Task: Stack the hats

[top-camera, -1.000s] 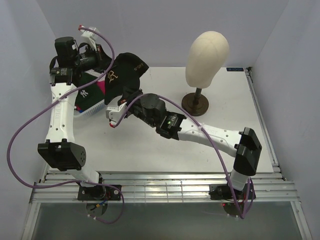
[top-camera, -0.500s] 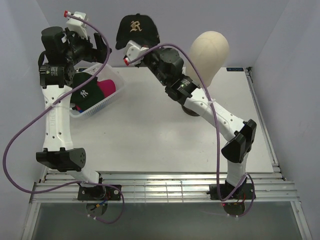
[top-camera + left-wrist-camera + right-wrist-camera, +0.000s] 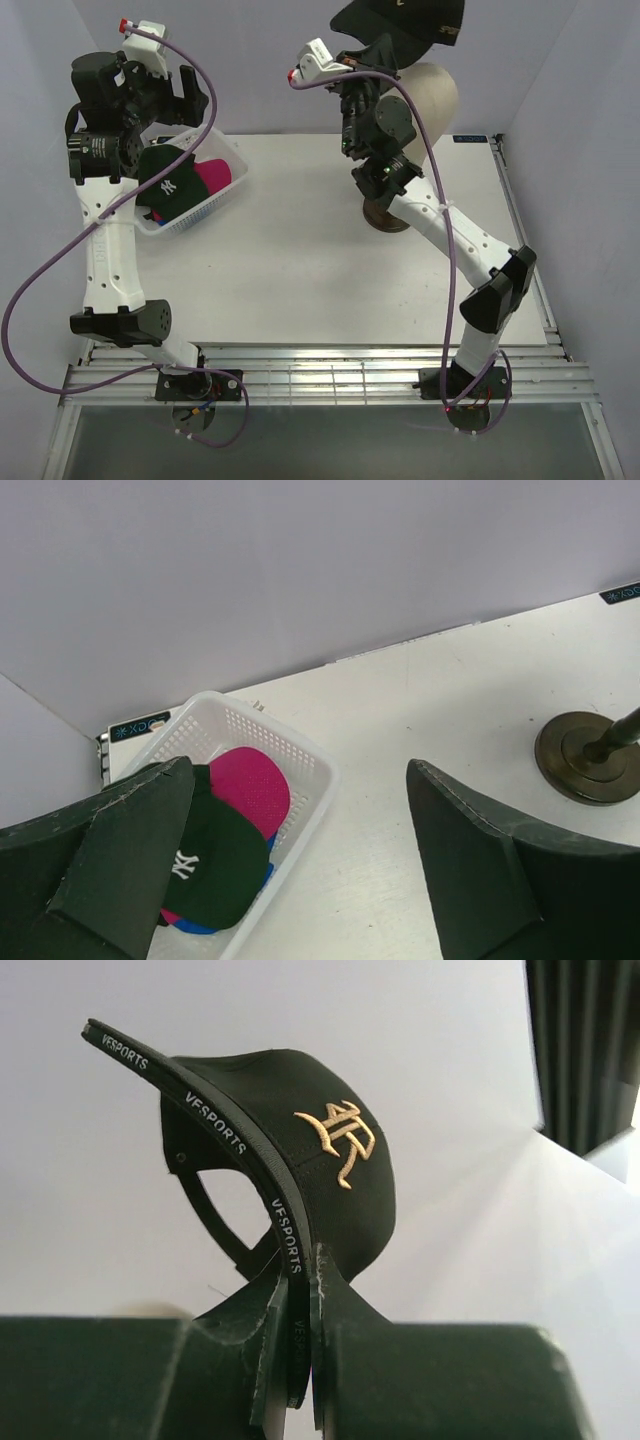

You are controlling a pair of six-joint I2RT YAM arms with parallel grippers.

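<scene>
My right gripper point(image 3: 298, 1295) is shut on the brim of the black hat point(image 3: 335, 1145) with gold embroidery. In the top view that hat point(image 3: 400, 18) hangs high at the back, just above the cream mannequin head point(image 3: 428, 92), above my right gripper point(image 3: 378, 52). Three more hats lie piled in the white basket point(image 3: 312, 770): the dark green NY one point(image 3: 215, 865) on top, the magenta one point(image 3: 252, 785) behind it, and a blue one point(image 3: 195, 927) showing as a sliver. My left gripper point(image 3: 300, 880) is open and empty, raised above the basket's right side.
The mannequin's dark round stand point(image 3: 588, 760) sits on the white table at the back right. The basket point(image 3: 228, 195) stands at the back left, close to the left wall. Grey walls close in the back and both sides.
The right arm has swung the black hat up and right, from beside the basket to above the mannequin head. My left gripper has opened and drawn back up and left.
</scene>
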